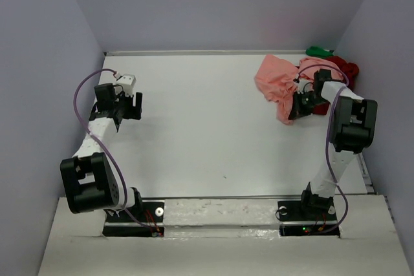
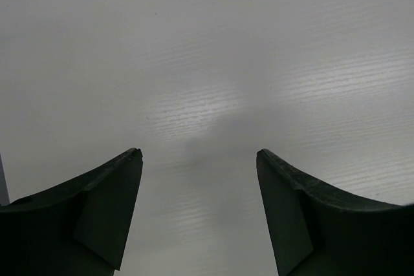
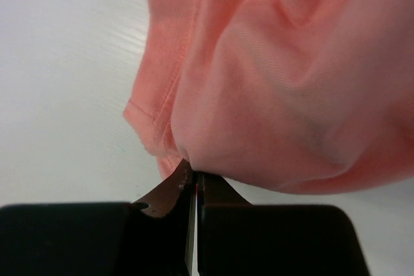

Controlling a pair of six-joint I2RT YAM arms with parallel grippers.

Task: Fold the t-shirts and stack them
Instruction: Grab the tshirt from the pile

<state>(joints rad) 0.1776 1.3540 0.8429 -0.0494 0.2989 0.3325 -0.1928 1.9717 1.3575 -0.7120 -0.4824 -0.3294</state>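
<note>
Only the right wrist view shows the right gripper [image 3: 194,176] pinched onto the hem of the salmon-pink t-shirt [image 3: 278,82]. Overhead, it lies at two o'clock, with the left gripper [image 1: 127,109] splayed wide at ten.

Crumpled salmon-pink t-shirt [image 1: 275,82] at the far right of the counter [image 1: 207,134], one hem edge pinched in the closed right end effector [image 3: 193,182]. Bunched dark red t-shirt [image 1: 349,69] beside it, further right. The bright green t-shirt [image 1: 318,51] is a small crumple behind both.
</note>
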